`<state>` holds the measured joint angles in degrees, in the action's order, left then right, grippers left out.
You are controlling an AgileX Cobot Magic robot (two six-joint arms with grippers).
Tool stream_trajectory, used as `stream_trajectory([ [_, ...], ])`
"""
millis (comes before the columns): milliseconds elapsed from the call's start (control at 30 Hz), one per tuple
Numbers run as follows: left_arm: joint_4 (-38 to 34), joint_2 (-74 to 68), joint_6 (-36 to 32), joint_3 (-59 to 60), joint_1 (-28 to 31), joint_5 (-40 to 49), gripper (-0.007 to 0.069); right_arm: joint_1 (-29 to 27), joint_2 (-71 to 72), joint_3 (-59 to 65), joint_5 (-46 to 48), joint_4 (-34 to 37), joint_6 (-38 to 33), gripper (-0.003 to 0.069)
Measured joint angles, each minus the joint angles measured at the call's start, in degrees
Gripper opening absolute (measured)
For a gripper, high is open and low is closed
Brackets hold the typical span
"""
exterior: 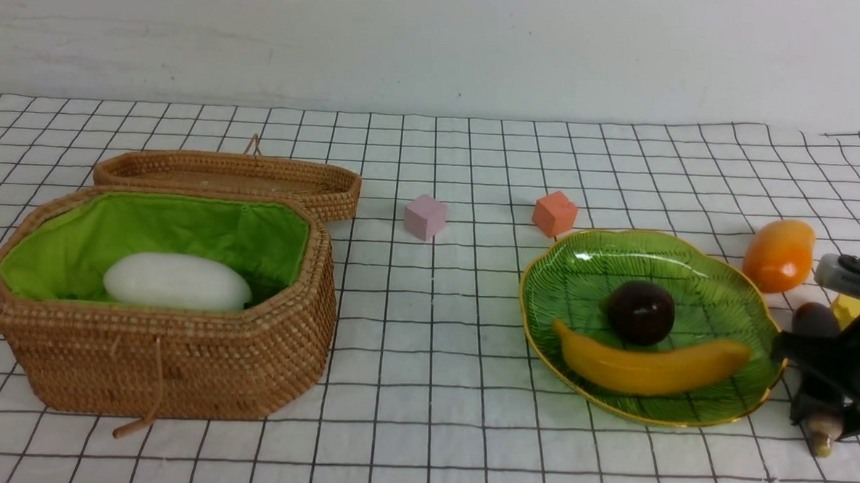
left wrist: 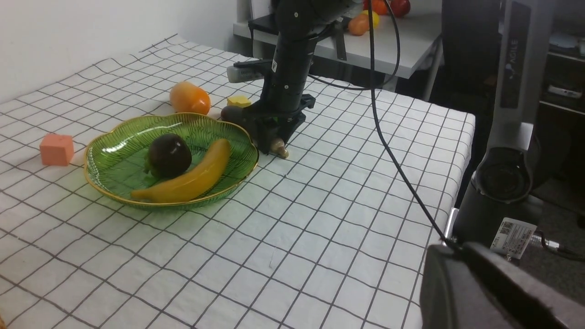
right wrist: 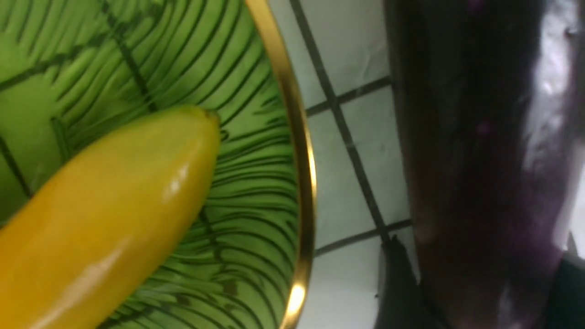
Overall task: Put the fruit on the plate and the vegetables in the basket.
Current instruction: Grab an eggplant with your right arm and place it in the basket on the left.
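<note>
One vegetable in view is still unsorted, the eggplant [exterior: 815, 320]. It lies on the table [exterior: 424, 386] just right of the plate [exterior: 690, 267], stem end nearest. It looks like glossy hard toy plastic: light and stiff, but probably slippery and apt to roll, so the thick middle seems the safest hold. The right gripper [exterior: 819, 382] straddles the eggplant nearer the stem end with its jaws partly apart — whether they actually pinch it I cannot tell.

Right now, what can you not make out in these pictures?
1. Eggplant: front view, middle hidden by the right gripper; whether its fingers clamp it is unclear.
2. Basket floor: front view, hidden by the near wall and the radish.
3. Yellow cube: front view, mostly behind the right gripper.
4. Left gripper: left wrist view, only a dark blurred part, cut by the edge.
</note>
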<state>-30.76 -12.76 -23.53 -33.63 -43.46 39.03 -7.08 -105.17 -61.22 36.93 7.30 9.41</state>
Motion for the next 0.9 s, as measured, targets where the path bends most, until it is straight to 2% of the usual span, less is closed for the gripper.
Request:
stream_trajectory([
  [67,0.0,0.0,0.0,0.0,0.0,0.0,0.0019,0.0,-0.1,-0.1,0.0,-0.1,0.0,0.0316],
  [300,0.0,0.0,0.0,0.0,0.0,1.1,0.0022,0.0,3.0,0.3,3.3,0.2,0.0,0.0313],
  [567,1.3,0.0,0.1,0.0,0.0,0.7,0.0026,0.7,22.7,0.4,12.8,4.6,-1.9,0.0313],
  [700,5.8,0.0,3.9,0.0,0.0,-0.6,0.0026,5.9,29.5,-0.9,14.4,11.7,-10.3,0.0313],
  [733,8.6,0.0,6.7,0.0,0.0,-1.2,0.0026,8.8,30.4,-2.2,14.8,15.0,-14.1,0.0313],
  [767,14.4,0.0,12.6,0.0,0.0,-1.9,0.0026,14.4,30.8,-4.8,14.8,19.9,-20.6,0.0313],
  [800,16.2,0.0,14.4,0.0,0.0,-2.2,0.0026,15.9,30.8,-5.7,14.8,21.3,-22.2,0.0313],
  [833,23.6,0.0,21.0,0.0,0.0,-2.6,0.0026,21.5,30.1,-9.6,14.3,26.2,-27.9,0.0313],
  [900,32.6,0.0,30.3,0.0,0.0,-2.6,0.0026,29.8,27.7,-15.3,12.8,30.8,-35.8,0.0313],
])
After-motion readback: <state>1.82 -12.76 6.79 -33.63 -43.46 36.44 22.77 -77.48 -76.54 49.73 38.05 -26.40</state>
